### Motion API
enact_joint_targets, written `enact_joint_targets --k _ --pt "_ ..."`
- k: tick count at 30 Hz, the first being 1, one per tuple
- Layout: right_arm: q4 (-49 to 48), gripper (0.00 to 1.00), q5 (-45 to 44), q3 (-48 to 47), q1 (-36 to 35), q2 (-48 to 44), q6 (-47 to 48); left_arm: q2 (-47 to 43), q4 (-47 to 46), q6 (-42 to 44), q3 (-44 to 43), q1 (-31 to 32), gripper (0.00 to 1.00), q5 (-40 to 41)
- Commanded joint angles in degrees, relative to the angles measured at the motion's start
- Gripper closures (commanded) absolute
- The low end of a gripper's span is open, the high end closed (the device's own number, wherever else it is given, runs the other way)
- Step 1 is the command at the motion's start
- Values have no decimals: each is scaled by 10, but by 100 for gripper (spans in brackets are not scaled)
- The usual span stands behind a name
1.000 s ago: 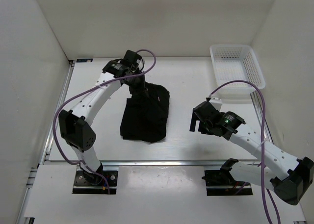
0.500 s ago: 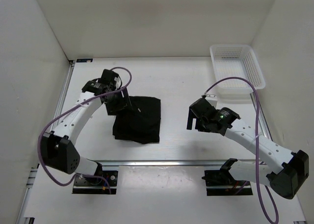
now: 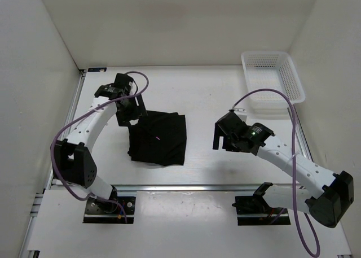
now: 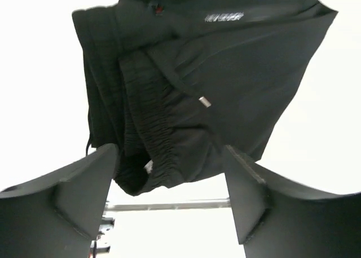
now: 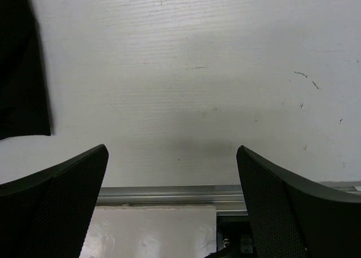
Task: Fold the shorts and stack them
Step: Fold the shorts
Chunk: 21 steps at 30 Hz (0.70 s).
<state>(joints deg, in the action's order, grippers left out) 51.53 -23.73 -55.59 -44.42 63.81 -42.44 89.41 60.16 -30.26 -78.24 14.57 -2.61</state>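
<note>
The black shorts (image 3: 158, 139) lie folded in a rough rectangle on the white table, left of centre. My left gripper (image 3: 128, 116) hovers at their far left corner, open, with nothing pinched. In the left wrist view the shorts (image 4: 237, 71) fill the upper half, their gathered waistband bunched just beyond my open left gripper (image 4: 171, 156). My right gripper (image 3: 221, 138) stands open over bare table a little right of the shorts. The right wrist view shows only a black edge of the shorts (image 5: 20, 71) at far left, and my right gripper (image 5: 172, 156) holds nothing.
A white mesh basket (image 3: 272, 80) stands at the far right corner. White walls close in the table on three sides. An aluminium rail (image 3: 180, 187) runs along the near edge, and shows as the rail (image 5: 163, 193) in the right wrist view.
My left gripper has opened and let go of the shorts, then drawn back toward the far left. The shorts have settled into a flatter fold nearer the front. My right gripper shifted slightly left.
</note>
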Motion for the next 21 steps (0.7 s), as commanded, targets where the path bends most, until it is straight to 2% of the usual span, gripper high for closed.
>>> enact_joint_targets --k 1,3,4,5,7,8,9,10,11,13,15,16,18,19,20,21 --pt "-27 1 23 -32 -2 28 21 -16 11 6 -6 -9 19 19" --pt "-32 1 30 -43 -2 40 28 -5 -12 6 23 -15 31 5" --pt "-37 1 35 -43 -2 48 28 12 -27 6 32 -25 41 -23" --pt "-37 1 41 -48 -2 48 33 24 -46 6 32 -32 59 -36" --pt "-43 1 41 -48 -2 54 39 56 -62 6 37 -39 59 -63" --pt "-43 1 41 -53 -2 54 39 66 -62 6 31 -39 51 -64" --pt "-43 1 41 -53 -2 54 39 77 -69 6 31 -39 22 -72" --pt "-43 1 41 -53 -2 54 39 99 -74 6 23 -39 14 -78" --pt "-43 1 41 -53 -2 54 39 110 -74 12 16 -39 11 -78" --pt "-43 1 41 -48 -2 54 39 146 -80 12 8 -39 11 -78" --pt "-38 1 41 -48 -2 54 39 163 -80 17 0 -39 17 -78" --pt "-38 1 41 -48 -2 54 39 168 -80 17 -5 -39 31 -78" --pt "-33 1 41 -48 -2 48 39 161 -80 17 -11 -39 50 -78" --pt "-33 1 41 -48 -2 48 39 154 -80 17 -17 -39 66 -78" --pt "-33 1 36 -48 -2 48 39 136 -66 17 -17 -39 87 -66" --pt "-33 1 36 -48 -2 48 39 126 -56 17 -27 -39 90 -59"
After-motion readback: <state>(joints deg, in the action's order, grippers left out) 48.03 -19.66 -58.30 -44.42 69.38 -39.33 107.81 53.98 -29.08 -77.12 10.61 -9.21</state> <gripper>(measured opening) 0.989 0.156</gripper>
